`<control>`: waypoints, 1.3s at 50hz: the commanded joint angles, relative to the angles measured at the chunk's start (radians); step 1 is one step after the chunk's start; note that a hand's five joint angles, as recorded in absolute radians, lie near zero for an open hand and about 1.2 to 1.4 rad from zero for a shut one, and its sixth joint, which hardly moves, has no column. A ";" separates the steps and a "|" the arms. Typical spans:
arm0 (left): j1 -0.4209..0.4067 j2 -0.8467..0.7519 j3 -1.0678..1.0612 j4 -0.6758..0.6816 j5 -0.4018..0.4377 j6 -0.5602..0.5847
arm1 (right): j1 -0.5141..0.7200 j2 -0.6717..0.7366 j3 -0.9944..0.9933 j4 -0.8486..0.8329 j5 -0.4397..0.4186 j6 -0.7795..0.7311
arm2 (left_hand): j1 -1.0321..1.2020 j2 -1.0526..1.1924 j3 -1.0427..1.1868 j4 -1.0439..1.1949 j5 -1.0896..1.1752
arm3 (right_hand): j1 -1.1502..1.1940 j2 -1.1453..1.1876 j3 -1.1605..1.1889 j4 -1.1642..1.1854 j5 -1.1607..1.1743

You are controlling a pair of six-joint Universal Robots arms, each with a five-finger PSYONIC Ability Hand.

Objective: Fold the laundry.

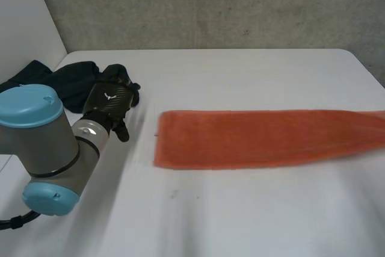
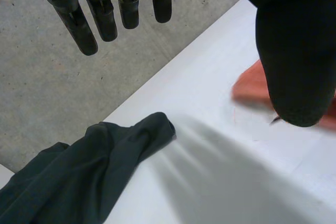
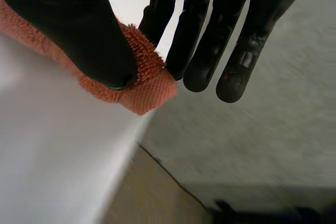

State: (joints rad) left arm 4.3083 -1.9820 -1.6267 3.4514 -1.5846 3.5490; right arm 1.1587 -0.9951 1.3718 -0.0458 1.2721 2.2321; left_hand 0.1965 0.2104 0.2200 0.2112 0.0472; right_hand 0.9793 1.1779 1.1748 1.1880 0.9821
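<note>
Orange towel (image 1: 258, 138) lies as a long, narrow strip across the middle of the table (image 1: 240, 221), 1 short end near the left hand (image 1: 111, 103) and the other running off toward the right side. That far end is pinched by the right hand (image 3: 73, 30) — thumb pressed against fingers (image 3: 199, 40) with the pile between them — right at the table's edge. The grip looks meant to carry this end over onto the other for the next fold. The left hand hangs above the table with fingers straight and apart, holding nothing. It sits just beside a heap of dark clothes (image 1: 57, 82) at the back left corner, between it and the strip — probably placed to pin the near end. Judging by the strip's shape, 1 lengthwise fold is done.
</note>
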 commanded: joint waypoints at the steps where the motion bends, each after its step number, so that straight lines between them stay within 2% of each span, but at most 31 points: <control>1: -0.004 0.002 -0.001 0.000 -0.002 0.001 | 0.047 -0.031 -0.019 -0.006 0.017 -0.065 | -0.022 -0.036 -0.045 -0.037 -0.047 | 0.417 0.218 0.221 0.208 0.240; 8: -0.010 0.018 -0.002 0.000 -0.003 0.001 | 0.341 -0.126 -0.020 -0.008 -0.039 -0.037 | -0.022 -0.036 -0.045 -0.037 -0.047 | 0.417 0.218 0.221 0.208 0.240; 10: -0.010 0.028 -0.001 0.000 -0.003 -0.001 | 0.409 -0.129 -0.020 -0.008 -0.056 -0.037 | -0.022 -0.036 -0.045 -0.037 -0.047 | 0.417 0.218 0.221 0.208 0.240; 15: -0.009 0.043 0.001 0.000 -0.003 -0.001 | 0.678 -0.128 -0.025 -0.011 -0.129 -0.045 | -0.022 -0.036 -0.045 -0.037 -0.047 | 0.417 0.218 0.221 0.208 0.240; 18: -0.009 0.049 0.001 0.000 -0.003 -0.001 | 0.784 -0.119 -0.031 -0.009 -0.151 -0.046 | -0.022 -0.036 -0.045 -0.037 -0.047 | 0.417 0.218 0.221 0.208 0.240; 23: -0.010 0.049 0.001 0.000 -0.003 -0.001 | 1.004 -0.016 -0.069 -0.008 -0.166 -0.046 | -0.022 -0.036 -0.045 -0.037 -0.047 | 0.417 0.218 0.221 0.208 0.240; 28: -0.013 0.040 0.007 0.009 -0.003 -0.001 | 1.108 0.094 -0.117 -0.006 -0.155 -0.046 | -0.022 -0.036 -0.045 -0.037 -0.047 | 0.417 0.218 0.221 0.208 0.240; 32: -0.041 0.031 0.019 0.021 -0.003 -0.001 | 1.125 0.133 -0.137 -0.005 -0.140 -0.037 | -0.021 -0.035 -0.045 -0.036 -0.046 | 0.398 0.199 0.202 0.189 0.220; 33: -0.047 0.031 0.021 0.025 -0.003 -0.001 | 1.124 0.131 -0.140 -0.006 -0.135 -0.028 | -0.022 -0.036 -0.045 -0.037 -0.047 | 0.159 -0.039 -0.036 -0.050 -0.018; 34: -0.052 0.031 0.022 0.029 -0.003 -0.001 | 1.122 0.125 -0.142 -0.008 -0.117 -0.014 | -0.022 -0.036 -0.045 -0.037 -0.047 | -0.239 -0.437 -0.434 -0.447 -0.416; 36: -0.065 0.022 0.033 0.044 -0.005 0.001 | 1.122 0.112 -0.143 -0.012 -0.077 0.021 | -0.021 -0.035 -0.045 -0.036 -0.046 | -0.479 -0.678 -0.675 -0.688 -0.657; 37: -0.070 0.017 0.037 0.048 -0.005 0.001 | 1.118 0.090 -0.146 -0.022 -0.022 0.084 | -0.021 -0.035 -0.045 -0.036 -0.046 | -0.693 -0.891 -0.888 -0.901 -0.870; 39: -0.091 0.006 0.053 0.052 -0.005 -0.001 | 1.104 0.059 -0.148 -0.029 0.039 0.165 | -0.021 -0.035 -0.045 -0.036 -0.046 | -0.805 -1.003 -1.000 -1.013 -0.982; 41: -0.110 -0.001 0.065 0.052 -0.005 -0.001 | 1.049 0.012 -0.129 -0.023 0.113 0.300 | -0.021 -0.035 -0.045 -0.036 -0.046 | -0.805 -1.003 -1.000 -1.013 -0.982; 43: -0.139 -0.015 0.086 0.052 -0.006 -0.002 | 0.994 -0.016 -0.111 -0.016 0.150 0.381 | -0.021 -0.035 -0.045 -0.036 -0.046 | -0.805 -1.003 -1.000 -1.013 -0.982; 45: -0.159 -0.027 0.099 0.052 -0.008 -0.002 | 0.922 -0.054 -0.051 0.010 0.156 0.484 | -0.021 -0.035 -0.045 -0.036 -0.046 | -0.805 -1.003 -1.000 -1.013 -0.982; 49: -0.223 -0.061 0.128 0.054 -0.006 -0.002 | 0.834 -0.118 0.067 0.058 0.125 0.566 | -0.021 -0.035 -0.045 -0.036 -0.046 | -0.805 -1.003 -1.000 -1.013 -0.982; 56: -0.331 -0.159 0.176 0.051 -0.002 -0.001 | 0.702 -0.151 0.256 0.035 0.072 0.544 | -0.021 -0.035 -0.045 -0.036 -0.046 | -0.805 -1.003 -1.000 -1.013 -0.982; 60: -0.383 -0.202 0.197 0.051 -0.002 0.002 | 0.654 -0.158 0.345 -0.035 0.033 0.498 | -0.018 -0.032 -0.042 -0.033 -0.043 | -0.660 -0.858 -0.855 -0.868 -0.837; 65: -0.394 -0.262 0.238 0.049 -0.005 0.004 | 0.650 -0.160 0.397 -0.094 0.024 0.436 | -0.001 -0.015 -0.024 -0.015 -0.026 | -0.522 -0.721 -0.717 -0.731 -0.699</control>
State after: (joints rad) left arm 3.9361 -2.1818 -1.4289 3.5021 -1.5861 3.5509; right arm 1.8169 -1.1568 1.7150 -0.0764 1.3113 2.7351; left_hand 0.1965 0.2104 0.2200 0.2112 0.0472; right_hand 0.2679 0.3142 0.3185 0.3142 0.1430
